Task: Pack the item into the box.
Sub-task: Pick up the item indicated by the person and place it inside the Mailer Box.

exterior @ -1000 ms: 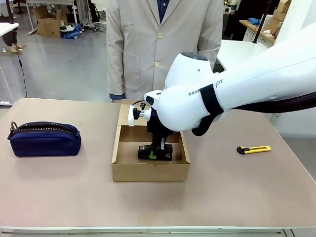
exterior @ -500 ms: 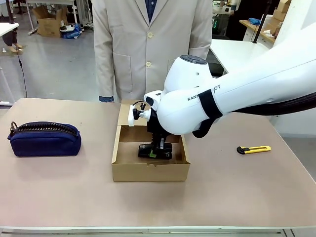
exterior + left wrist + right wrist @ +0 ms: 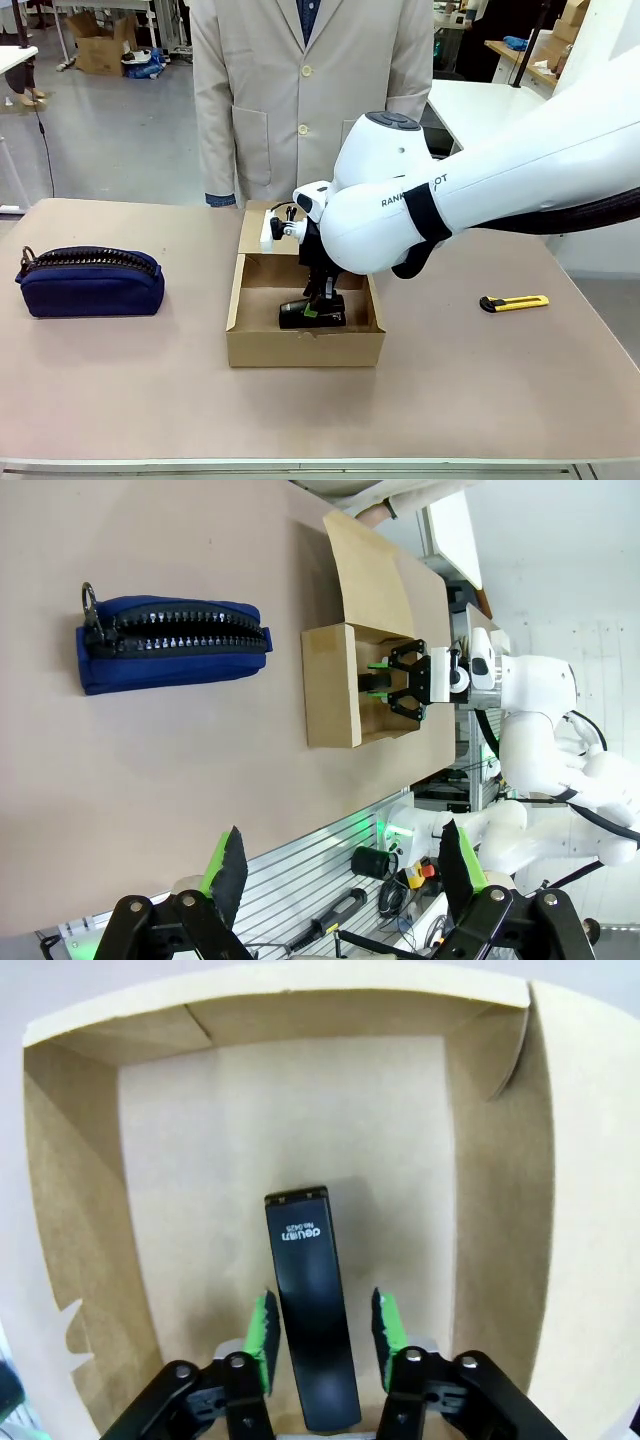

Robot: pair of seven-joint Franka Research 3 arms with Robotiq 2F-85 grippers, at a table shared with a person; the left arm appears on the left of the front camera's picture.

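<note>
Right arm's tool pointing down inside the box, jaws apart astride the flat-lying stapler

Front: fixed on robot's side, facing across table toward person, mid-range. Left wrist: high, rolled sideways, looking down on box from afar. Right wrist: very near, peering straight into box. Overlap: box.

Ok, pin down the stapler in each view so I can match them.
Front view: the stapler lies at picture centre, inside the box.
Left wrist view: stapler upper middle, inside the box.
Right wrist view: stapler bottom centre, on the box floor.
Shared landmark: the box.
</note>
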